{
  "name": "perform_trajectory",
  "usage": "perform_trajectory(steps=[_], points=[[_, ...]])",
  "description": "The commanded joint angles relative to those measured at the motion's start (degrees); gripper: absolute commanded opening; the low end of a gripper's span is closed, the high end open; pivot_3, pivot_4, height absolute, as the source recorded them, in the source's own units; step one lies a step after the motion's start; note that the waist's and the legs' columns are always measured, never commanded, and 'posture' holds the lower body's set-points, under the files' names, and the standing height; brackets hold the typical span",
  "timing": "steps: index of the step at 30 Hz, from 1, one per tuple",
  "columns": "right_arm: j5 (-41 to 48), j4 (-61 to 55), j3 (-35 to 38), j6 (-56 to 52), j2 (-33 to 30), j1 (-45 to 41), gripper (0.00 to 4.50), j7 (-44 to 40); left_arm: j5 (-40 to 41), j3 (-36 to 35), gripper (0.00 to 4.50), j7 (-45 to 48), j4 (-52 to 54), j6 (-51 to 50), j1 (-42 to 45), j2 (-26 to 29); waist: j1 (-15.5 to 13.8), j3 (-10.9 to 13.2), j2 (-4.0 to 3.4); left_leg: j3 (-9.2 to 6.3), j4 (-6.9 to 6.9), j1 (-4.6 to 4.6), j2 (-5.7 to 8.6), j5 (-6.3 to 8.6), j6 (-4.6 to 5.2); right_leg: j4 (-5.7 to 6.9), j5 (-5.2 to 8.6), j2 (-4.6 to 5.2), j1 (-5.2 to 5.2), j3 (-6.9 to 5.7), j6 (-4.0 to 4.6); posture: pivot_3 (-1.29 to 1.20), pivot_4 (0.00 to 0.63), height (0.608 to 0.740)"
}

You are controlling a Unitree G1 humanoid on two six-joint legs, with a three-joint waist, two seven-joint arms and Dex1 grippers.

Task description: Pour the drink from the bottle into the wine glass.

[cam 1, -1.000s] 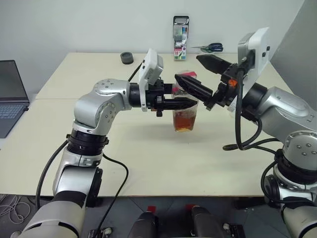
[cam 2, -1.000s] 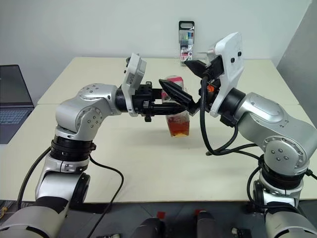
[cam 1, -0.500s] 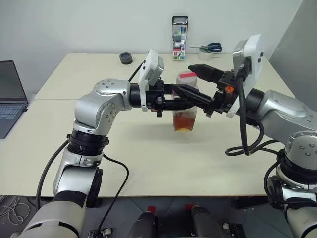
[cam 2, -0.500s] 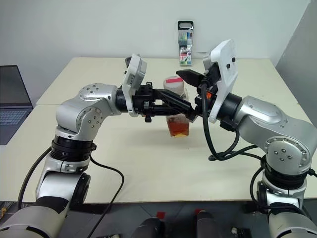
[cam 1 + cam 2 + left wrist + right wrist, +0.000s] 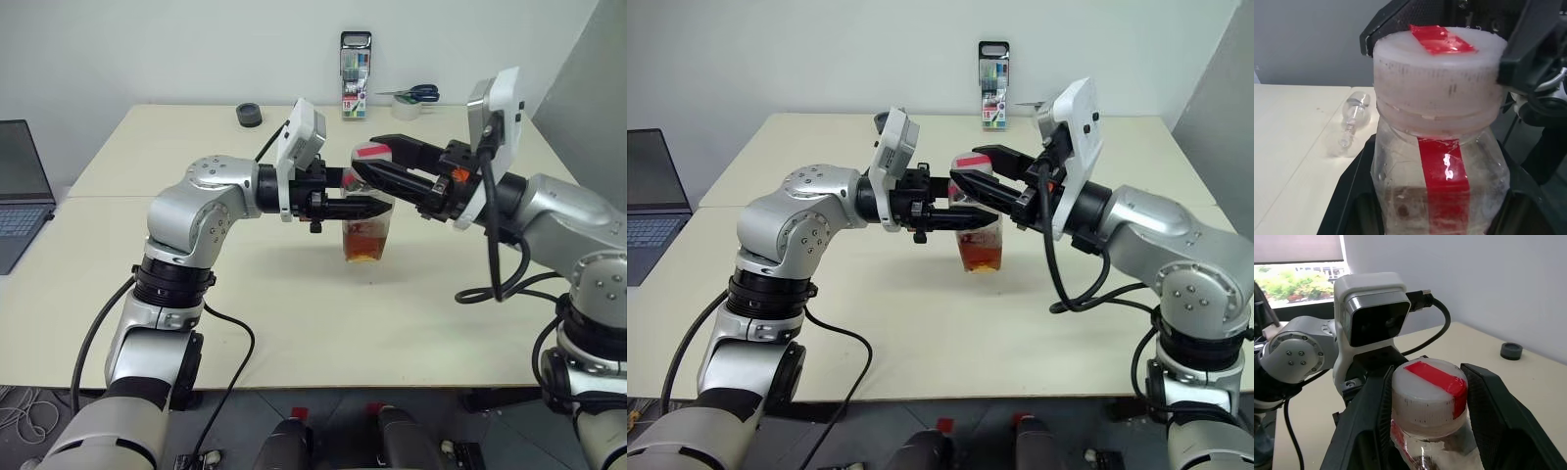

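Observation:
The bottle (image 5: 368, 223) is clear plastic with a red strip, and it hangs upright above the table. My left gripper (image 5: 367, 207) is shut on its body from the left. The drink (image 5: 365, 243) fills the bottle's bottom with reddish amber. Its wide white cap (image 5: 1429, 391) carries a red stripe. My right gripper (image 5: 364, 155) reaches in from the right, and its two fingers (image 5: 1376, 406) press the cap's sides. The wine glass (image 5: 1352, 120) shows behind the bottle in the left wrist view and looks to be lying on its side on the table.
The cream table (image 5: 294, 313) has a laptop (image 5: 20, 186) off its left edge. Along the back stand a black round piece (image 5: 251, 115), a pack of pens (image 5: 356, 88), a tape roll (image 5: 409, 108) and scissors (image 5: 416, 95).
My right gripper swung in toward the bottle, and its fingers went from wide apart to closed around the cap. The left gripper and the bottle stayed put.

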State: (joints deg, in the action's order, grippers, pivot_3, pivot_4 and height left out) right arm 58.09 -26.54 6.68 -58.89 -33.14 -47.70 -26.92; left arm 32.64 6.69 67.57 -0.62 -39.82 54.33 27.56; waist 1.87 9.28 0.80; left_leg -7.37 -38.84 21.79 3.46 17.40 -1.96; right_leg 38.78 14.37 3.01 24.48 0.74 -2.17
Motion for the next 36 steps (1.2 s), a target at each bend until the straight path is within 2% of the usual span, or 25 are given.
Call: perform_trajectory(steps=[1, 4, 7, 13, 17, 19, 21, 24, 29, 36], points=[[1.94, 7.40, -3.48, 1.96, -2.17, -7.46, 1.83, -17.79, 3.02, -1.05, 1.97, 3.49, 2.23, -1.34, 4.16, 0.94, 0.11, 0.09, -0.03, 0.01, 0.00, 0.00, 0.00, 0.00, 0.01, 0.01, 0.00, -0.03, 0.00, 0.01, 0.00, 0.00, 0.150, 0.740], [-2.46, 14.61, -7.16, 5.04, -1.92, -10.83, 1.83, -26.44, 3.16, -0.71, 1.97, 3.99, 1.59, -1.37, 4.77, 0.87, 0.13, 0.09, -0.03, 0.00, 0.02, -0.05, -0.04, 0.13, 0.23, -0.04, 0.00, -0.09, -0.07, -0.06, 0.00, 0.00, 0.150, 0.740], [-5.99, 20.08, -8.73, 8.31, -0.17, -12.86, 1.83, -31.13, 3.19, -0.82, 1.97, 3.58, 1.69, -1.39, 4.68, 0.31, 0.13, 0.09, -0.03, 0.01, 0.00, -0.06, -0.02, 0.13, 0.23, -0.04, 0.00, -0.07, -0.09, -0.04, 0.00, 0.00, 0.150, 0.740], [-10.56, 23.89, -7.86, 11.54, 1.47, -14.34, 1.83, -33.15, 3.35, -1.31, 1.97, 2.16, 3.14, -2.17, 3.99, 0.23, 0.05, 0.09, -0.03, -0.01, -0.02, -0.01, -0.02, 0.01, 0.02, -0.06, 0.00, 0.07, -0.03, -0.03, 0.00, 0.00, 0.150, 0.740], [-10.99, 20.96, -5.43, 9.62, -2.86, -12.29, 3.24, -32.40, 2.36, -1.67, 1.97, 1.37, 3.15, -1.25, 3.16, 1.03, -0.07, 0.09, -0.03, -0.03, -0.02, 0.04, 0.00, 0.01, 0.01, -0.08, 0.00, 0.14, -0.01, -0.01, 0.00, 0.00, 0.150, 0.740], [-10.09, 19.52, -3.57, 7.81, -4.46, -11.27, 3.71, -30.85, 2.59, -1.94, 1.97, 0.62, 3.51, -1.40, 2.71, 0.96, -0.18, 0.09, -0.03, -0.04, -0.02, 0.06, 0.00, 0.01, 0.01, -0.13, 0.00, 0.14, -0.01, 0.00, 0.00, 0.00, 0.150, 0.740], [-8.10, 15.46, -1.40, 5.22, -6.64, -9.03, 4.41, -28.95, 2.47, -2.17, 1.97, 0.01, 3.63, -1.16, 2.03, 1.10, -0.21, 0.09, -0.02, -0.05, -0.02, 0.08, 0.01, 0.01, 0.01, -0.16, 0.00, 0.15, -0.02, 0.00, 0.00, 0.00, 0.150, 0.740], [-5.86, 10.90, 1.34, 2.47, -7.10, -6.91, 4.47, -23.74, 2.37, -2.41, 1.97, -0.64, 3.30, -0.78, 1.56, 1.22, -0.17, 0.10, -0.02, -0.06, 0.01, 0.09, -0.01, 0.01, 0.01, -0.17, 0.00, 0.16, -0.01, 0.04, 0.00, 0.00, 0.150, 0.740], [-0.71, 0.61, 4.67, -1.00, -3.76, -2.26, 4.47, -11.68, 2.25, -2.56, 1.97, -1.77, 2.76, -0.29, 1.40, 0.89, 0.01, 0.10, -0.03, -0.05, 0.04, 0.04, -0.06, 0.01, 0.01, -0.11, 0.00, 0.15, 0.01, 0.08, 0.00, 0.00, 0.150, 0.740], [-4.34, -4.90, 2.20, 2.12, 0.90, 0.96, 4.47, -1.57, 1.51, -2.22, 1.97, -2.77, 1.21, 1.28, 1.93, 0.11, -0.16, 0.10, -0.03, -0.05, 0.00, 0.05, -0.01, 0.01, 0.01, -0.12, 0.00, 0.15, -0.01, 0.07, 0.00, 0.00, 0.150, 0.740]])
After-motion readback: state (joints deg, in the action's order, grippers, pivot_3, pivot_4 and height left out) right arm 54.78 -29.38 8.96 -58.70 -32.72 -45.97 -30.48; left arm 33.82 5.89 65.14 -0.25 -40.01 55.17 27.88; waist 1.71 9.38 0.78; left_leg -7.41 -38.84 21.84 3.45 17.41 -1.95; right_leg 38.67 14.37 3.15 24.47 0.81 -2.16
